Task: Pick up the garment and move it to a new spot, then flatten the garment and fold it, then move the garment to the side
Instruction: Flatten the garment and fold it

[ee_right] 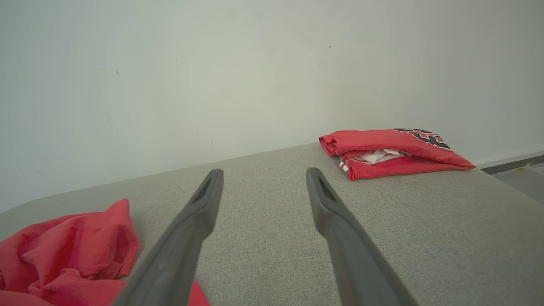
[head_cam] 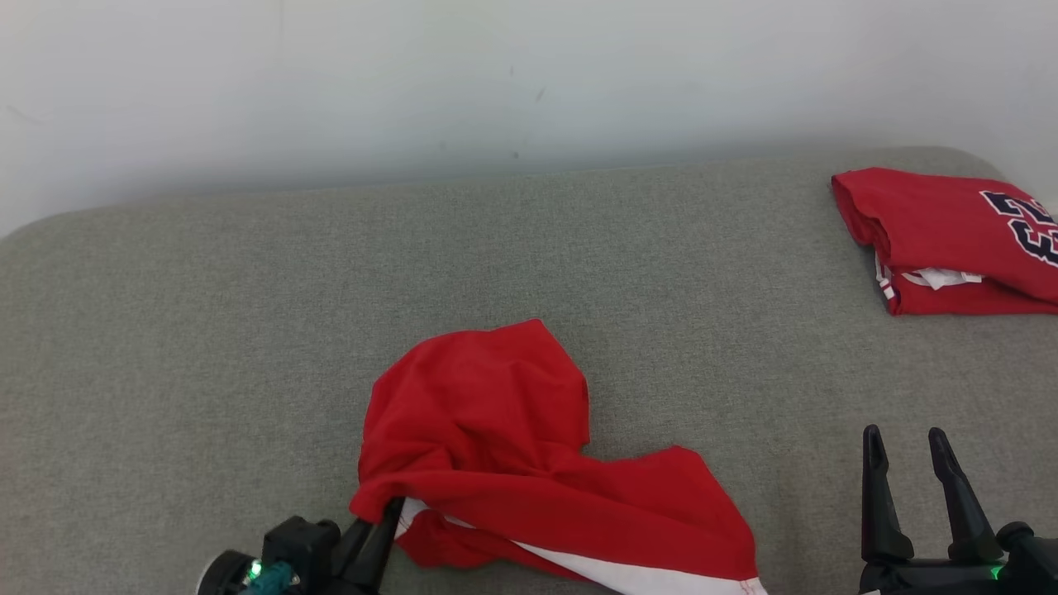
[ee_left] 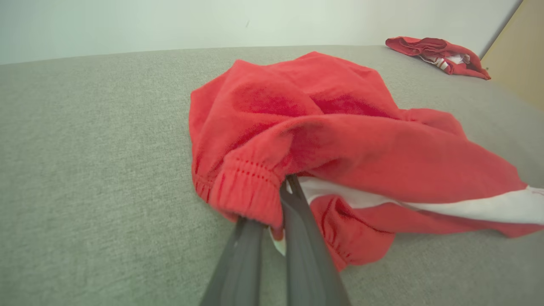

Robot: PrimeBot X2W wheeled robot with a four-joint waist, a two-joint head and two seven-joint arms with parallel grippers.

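My left fingers [head_cam: 376,537] pinch the elastic hem of the red garment [head_cam: 488,421], which lies crumpled near-centre on the grey padded surface [head_cam: 207,330]. My right fingers [head_cam: 878,487] stand wide, empty.

Grey woven upholstered surface [head_cam: 207,330] spans foreground: fine-textured fabric, flat, rounded at both far corners in head view. Pale off-white wall [head_cam: 496,66] directly behind, meeting surface's back edge. Few small dark specks [head_cam: 539,95] on wall. Soft shading along wall's base. Light even, diffuse. Tan panel [ee_left: 516,55] at upper right of left wrist view, beyond surface's edge. Right wrist view: dark strip [ee_right: 510,163] at wall's foot, grey floor [ee_right: 522,180] below it, past surface's right end.
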